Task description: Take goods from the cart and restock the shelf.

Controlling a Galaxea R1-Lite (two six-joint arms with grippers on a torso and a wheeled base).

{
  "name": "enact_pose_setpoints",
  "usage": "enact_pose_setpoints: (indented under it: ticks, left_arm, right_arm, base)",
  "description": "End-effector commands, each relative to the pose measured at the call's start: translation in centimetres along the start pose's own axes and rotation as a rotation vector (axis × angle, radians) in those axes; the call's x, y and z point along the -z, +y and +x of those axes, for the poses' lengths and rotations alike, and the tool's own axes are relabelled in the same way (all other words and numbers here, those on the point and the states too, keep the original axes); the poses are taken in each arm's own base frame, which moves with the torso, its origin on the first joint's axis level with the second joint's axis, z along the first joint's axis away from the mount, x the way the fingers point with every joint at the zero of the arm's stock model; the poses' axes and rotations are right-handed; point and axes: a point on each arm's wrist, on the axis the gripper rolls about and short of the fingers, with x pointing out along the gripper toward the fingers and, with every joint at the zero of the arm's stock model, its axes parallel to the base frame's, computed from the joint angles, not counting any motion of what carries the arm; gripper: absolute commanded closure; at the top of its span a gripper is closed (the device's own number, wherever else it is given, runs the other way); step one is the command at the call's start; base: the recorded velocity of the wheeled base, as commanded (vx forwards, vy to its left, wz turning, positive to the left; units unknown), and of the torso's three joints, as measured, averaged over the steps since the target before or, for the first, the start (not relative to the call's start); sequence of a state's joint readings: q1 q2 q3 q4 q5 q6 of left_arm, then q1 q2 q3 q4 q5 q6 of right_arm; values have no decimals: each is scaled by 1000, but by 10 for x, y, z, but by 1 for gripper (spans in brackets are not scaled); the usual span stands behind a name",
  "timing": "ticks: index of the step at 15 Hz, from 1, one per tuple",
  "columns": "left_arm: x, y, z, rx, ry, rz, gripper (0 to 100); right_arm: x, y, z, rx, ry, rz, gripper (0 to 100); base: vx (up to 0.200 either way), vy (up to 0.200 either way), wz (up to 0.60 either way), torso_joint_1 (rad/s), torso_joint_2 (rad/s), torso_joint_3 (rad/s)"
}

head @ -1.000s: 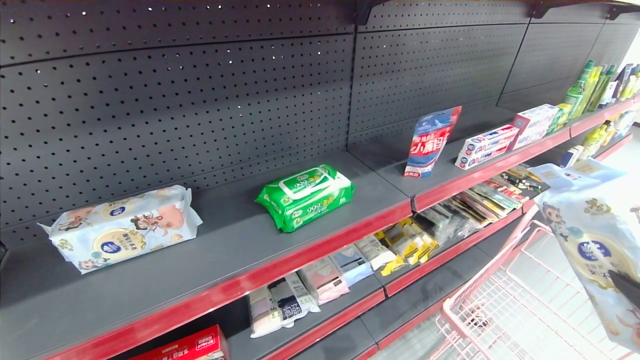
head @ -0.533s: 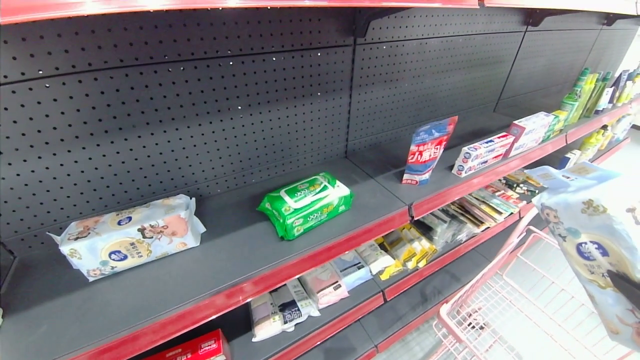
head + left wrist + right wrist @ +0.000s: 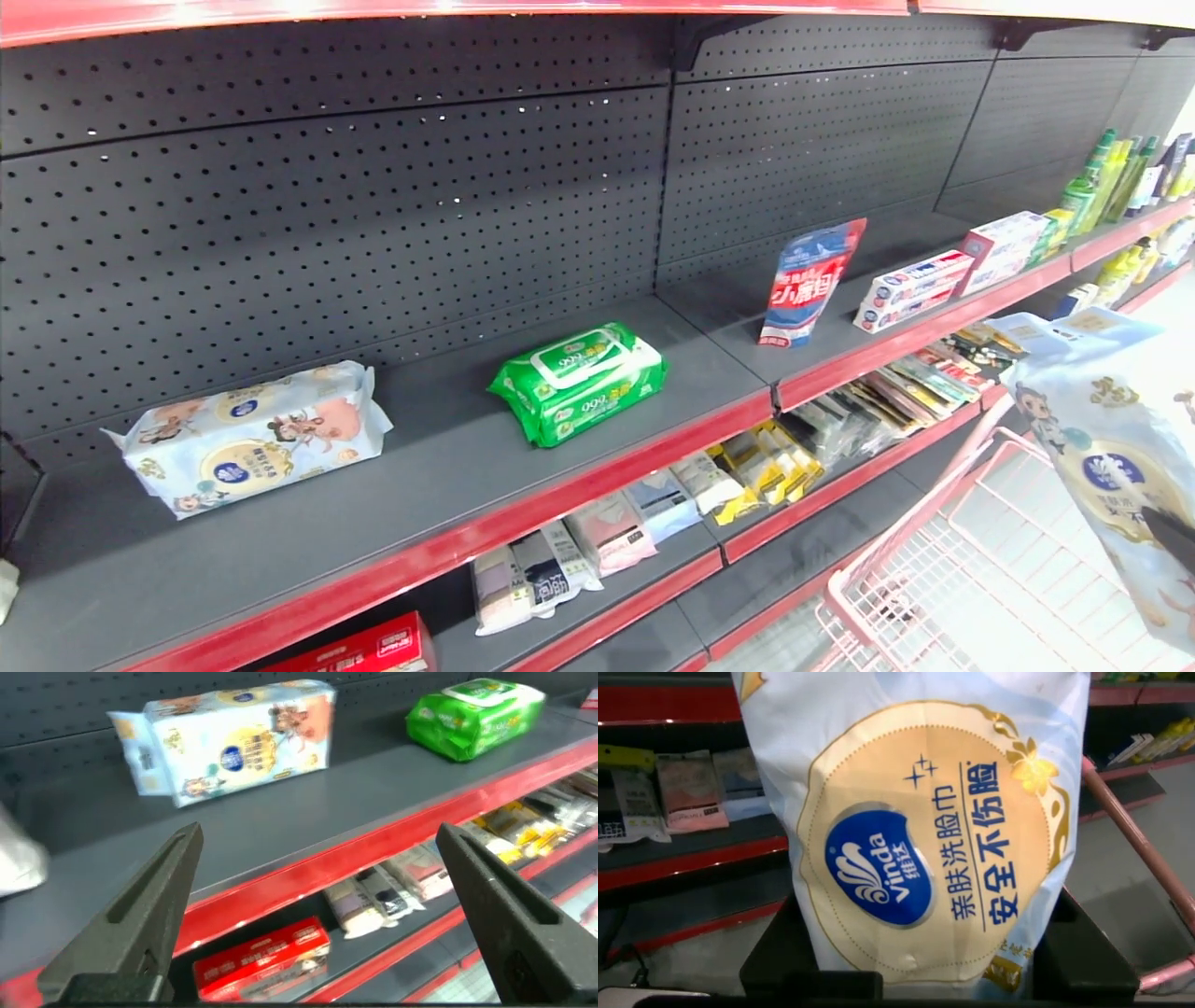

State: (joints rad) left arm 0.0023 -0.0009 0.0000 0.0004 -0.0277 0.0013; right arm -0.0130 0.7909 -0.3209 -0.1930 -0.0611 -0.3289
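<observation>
A pale blue wipes pack (image 3: 1111, 457) with a cartoon print hangs upright at the far right, above the pink cart (image 3: 934, 579). My right gripper (image 3: 915, 966) is shut on its lower part, and the pack (image 3: 915, 831) hides most of the fingers. A matching wipes pack (image 3: 252, 434) lies on the grey shelf (image 3: 448, 467) at the left, with a green wipes pack (image 3: 579, 378) to its right. My left gripper (image 3: 318, 924) is open and holds nothing. It hangs in front of the shelf's red edge, below the matching pack (image 3: 224, 742) and the green pack (image 3: 476, 714).
Further right on the shelf stand a blue-red pouch (image 3: 810, 280), toothpaste boxes (image 3: 910, 287) and green bottles (image 3: 1111, 173). The shelf below holds several small packets (image 3: 653, 504) and a red box (image 3: 364, 649). Bare shelf lies between and in front of the two packs.
The whole head picture has shifted down and slightly right, so the camera has moved. The held pack stays in the same place in the right gripper.
</observation>
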Motion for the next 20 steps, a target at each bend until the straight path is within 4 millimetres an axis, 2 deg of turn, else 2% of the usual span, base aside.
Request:
enact_pose_setpoints:
  ticks: [1,6,9,13,15,17,20]
  left_arm:
    - [0,0,0,-1,0,-1,0]
    - [0,0,0,-1,0,0,0]
    - [0,0,0,-1,0,0,0]
    - [0,0,0,-1,0,3,0]
    - [0,0,0,-1,0,3,0]
    - [0,0,1,-1,10,3,0]
    - [0,0,2,-11,28,1,0]
  right_arm:
    - [0,0,0,-3,3,-1,100]
    - [2,1,1,-3,11,-3,100]
    - [3,1,0,-4,6,-8,100]
    - [0,3,0,-90,-26,53,100]
    - [-2,9,3,-192,-37,75,100]
    - [-7,22,8,-377,-36,138,100]
    - [-5,24,18,-332,-22,58,100]
  base:
    - [0,0,600,7,-2,2]
    - [0,0,600,7,3,2]
    - [0,0,0,0,0,0]
    - [0,0,0,0,0,0]
    - [0,0,0,0,0,0]
    - [0,0,0,0,0,0]
    - [0,0,0,0,0,0]
